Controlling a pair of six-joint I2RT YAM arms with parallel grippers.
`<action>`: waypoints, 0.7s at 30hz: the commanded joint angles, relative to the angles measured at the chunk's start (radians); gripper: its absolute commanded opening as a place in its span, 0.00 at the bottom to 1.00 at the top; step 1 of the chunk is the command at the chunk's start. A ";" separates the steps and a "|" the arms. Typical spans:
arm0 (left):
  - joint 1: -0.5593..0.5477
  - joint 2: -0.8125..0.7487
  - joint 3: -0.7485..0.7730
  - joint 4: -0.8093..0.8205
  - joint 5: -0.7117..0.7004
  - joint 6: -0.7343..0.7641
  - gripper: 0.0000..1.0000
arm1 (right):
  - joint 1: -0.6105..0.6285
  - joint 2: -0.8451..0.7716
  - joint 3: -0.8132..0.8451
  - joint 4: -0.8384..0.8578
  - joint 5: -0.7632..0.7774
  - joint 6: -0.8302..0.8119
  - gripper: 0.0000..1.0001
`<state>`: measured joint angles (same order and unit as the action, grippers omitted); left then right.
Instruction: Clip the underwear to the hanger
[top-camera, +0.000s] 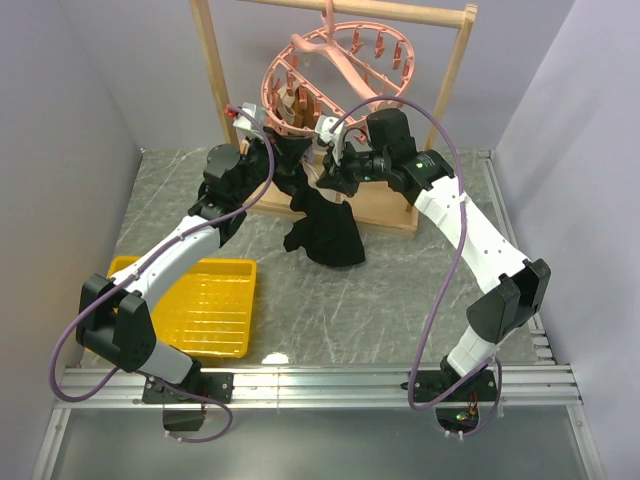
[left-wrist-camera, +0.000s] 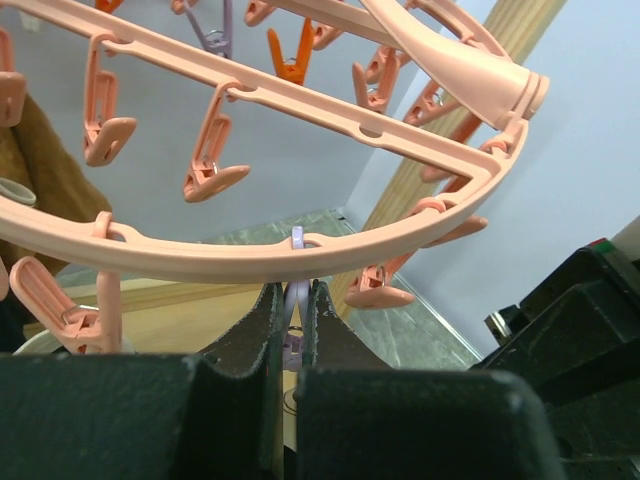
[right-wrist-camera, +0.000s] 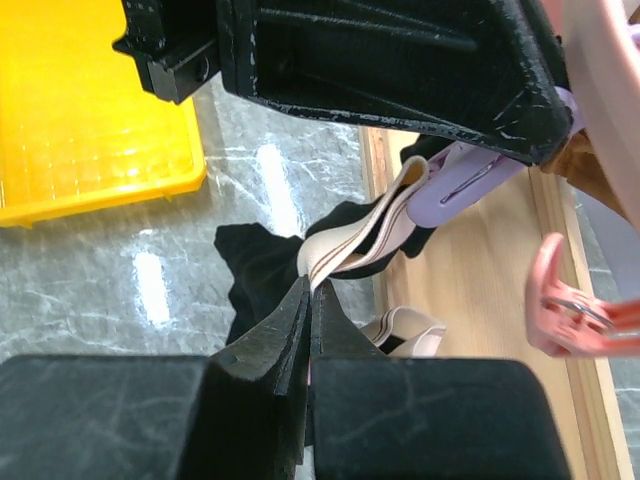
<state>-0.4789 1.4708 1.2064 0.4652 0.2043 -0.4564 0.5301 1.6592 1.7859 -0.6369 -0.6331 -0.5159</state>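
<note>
The salmon-pink ring hanger (top-camera: 335, 70) hangs by its hook from the wooden rack. The black underwear (top-camera: 322, 232) droops from under the ring down to the table. My left gripper (top-camera: 268, 125) is shut on a lilac peg (left-wrist-camera: 297, 300) just under the ring's rim (left-wrist-camera: 250, 258). My right gripper (top-camera: 320, 172) is shut on the underwear's pale tan striped waistband (right-wrist-camera: 352, 245), which runs up to the lilac peg (right-wrist-camera: 470, 180). In the right wrist view the fingertips (right-wrist-camera: 310, 285) pinch the band's edge, and the black fabric (right-wrist-camera: 260, 270) hangs below. Whether the peg grips the band is hidden.
The light wooden rack frame (top-camera: 215, 75) stands on a wooden base (top-camera: 385, 212) at the back. A yellow tray (top-camera: 205, 300) lies at the front left. Several pink pegs (left-wrist-camera: 210, 175) dangle from the ring. A brown cloth (left-wrist-camera: 30, 180) hangs at its left side.
</note>
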 joint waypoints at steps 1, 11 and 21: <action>0.003 0.016 0.021 -0.051 0.099 -0.024 0.00 | -0.002 0.010 0.041 -0.015 -0.020 -0.056 0.00; 0.031 0.017 0.015 -0.030 0.247 -0.031 0.00 | -0.018 0.037 0.075 -0.073 -0.048 -0.138 0.00; 0.028 0.036 0.053 -0.105 0.135 -0.038 0.00 | -0.018 0.037 0.092 -0.052 -0.039 -0.096 0.00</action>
<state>-0.4381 1.4879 1.2312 0.4603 0.3321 -0.4885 0.5171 1.7027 1.8267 -0.7177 -0.6559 -0.6304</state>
